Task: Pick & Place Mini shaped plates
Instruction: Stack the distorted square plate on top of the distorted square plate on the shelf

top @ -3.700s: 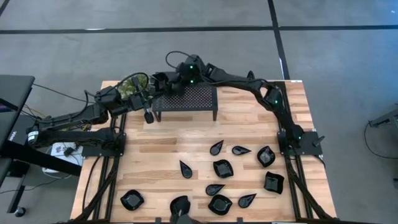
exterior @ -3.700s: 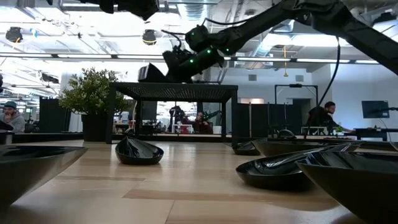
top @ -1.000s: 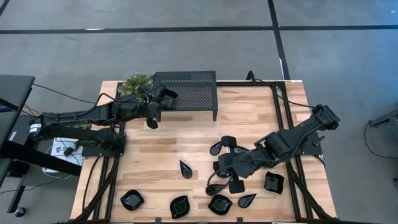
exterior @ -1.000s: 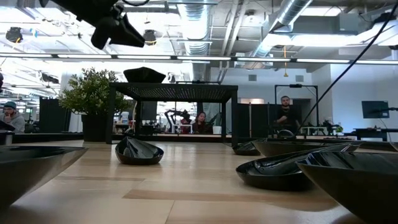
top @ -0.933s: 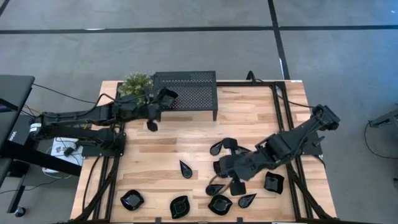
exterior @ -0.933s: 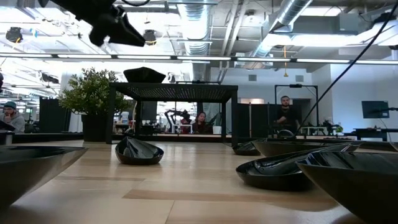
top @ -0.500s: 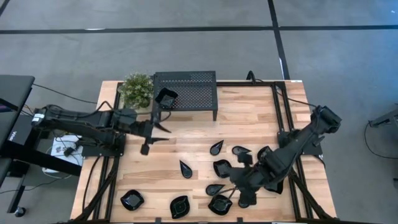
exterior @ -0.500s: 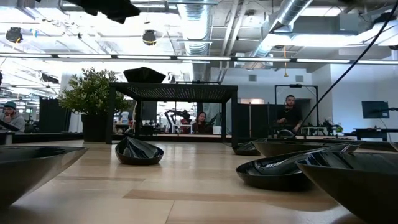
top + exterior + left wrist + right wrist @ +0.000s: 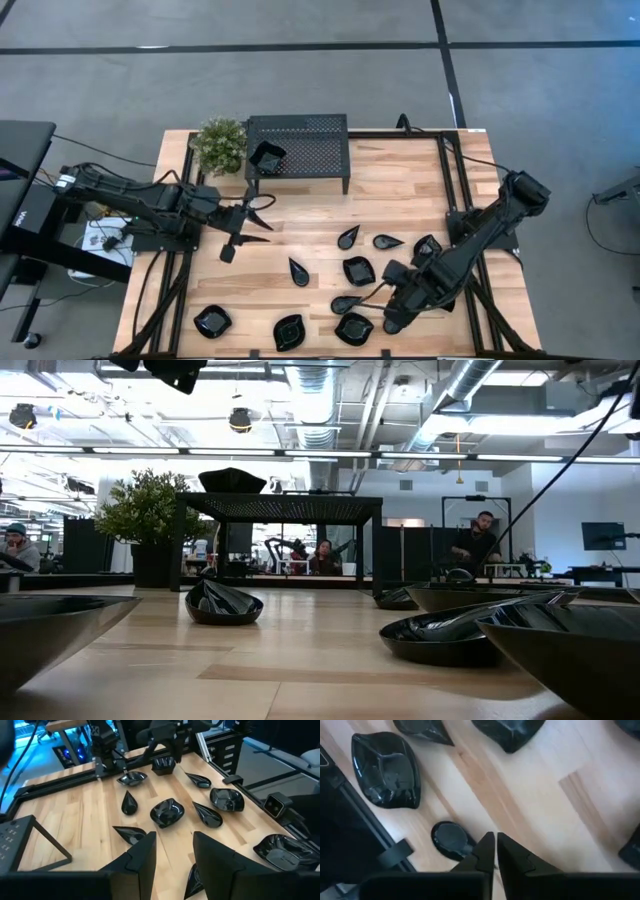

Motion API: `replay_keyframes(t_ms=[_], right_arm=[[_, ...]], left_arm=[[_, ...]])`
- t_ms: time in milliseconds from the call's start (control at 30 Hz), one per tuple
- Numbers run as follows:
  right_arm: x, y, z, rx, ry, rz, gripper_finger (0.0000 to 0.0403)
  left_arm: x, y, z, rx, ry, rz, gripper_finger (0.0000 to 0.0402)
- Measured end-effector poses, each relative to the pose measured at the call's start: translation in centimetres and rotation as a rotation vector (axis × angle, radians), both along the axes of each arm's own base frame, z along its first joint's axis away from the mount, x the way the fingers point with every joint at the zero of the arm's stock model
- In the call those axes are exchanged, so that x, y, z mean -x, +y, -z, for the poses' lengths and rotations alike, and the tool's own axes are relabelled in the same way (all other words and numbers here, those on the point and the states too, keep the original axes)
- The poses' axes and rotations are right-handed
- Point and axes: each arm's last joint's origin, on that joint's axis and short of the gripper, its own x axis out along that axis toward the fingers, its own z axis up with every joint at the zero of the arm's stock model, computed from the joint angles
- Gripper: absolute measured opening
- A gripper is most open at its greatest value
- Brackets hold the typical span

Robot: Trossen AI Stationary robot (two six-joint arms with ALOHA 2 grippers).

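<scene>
Seen from above, shows the left gripper point(image 9: 266, 219) over bare wood just in front of the stand point(image 9: 312, 150), fingers partly open and holding nothing. Shows one plate point(image 9: 266, 157) already on the stand's top near the plant point(image 9: 220, 144). Leaves the other plates point(image 9: 358, 270) loose across the front half of the table. Puts the right gripper point(image 9: 388, 315) low among them, close to the front edge.

At table height, catches that plate point(image 9: 232, 480) sitting on the stand point(image 9: 290, 506), with another point(image 9: 224, 603) on the wood below.

Past the left wrist, confirms the modest, empty gap of the left gripper point(image 9: 172, 851), aimed toward a scalloped plate point(image 9: 167, 813) and its neighbours.

Past the right wrist, finds the right gripper point(image 9: 495, 841) pinched almost to nothing, empty, above wood beside a plate point(image 9: 385, 767).

Looks like a fresh pick, one dish delivered. Calls next for opening the right fingers, or lowering the left, squarely over a rim; risks a slip on glossy, shallow edges
</scene>
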Motion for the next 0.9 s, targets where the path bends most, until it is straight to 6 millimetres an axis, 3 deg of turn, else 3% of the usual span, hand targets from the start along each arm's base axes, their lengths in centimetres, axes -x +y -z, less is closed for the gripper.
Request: replay_keyframes(t_ms=[167,367,633,900], right_arm=[[0.4,0.9,0.6,-0.054,0.073,0.061,0.0062],[1.5,2.9,3.4,-0.009,0.242,0.006,0.01],[2.9,3.8,6.5,0.057,0.543,0.024,0.0129],[2.4,4.4,8.7,0.074,0.574,-0.085,0.0156]], left_arm=[[0.0,0.0,0.0,0.0,0.0,0.0,0.0131],[0.0,0.0,0.1,-0.006,0.009,0.001,0.0131],[0.0,0.0,0.1,-0.009,0.012,0.002,0.0131],[0.0,0.0,0.1,-0.007,0.012,0.001,0.0131]])
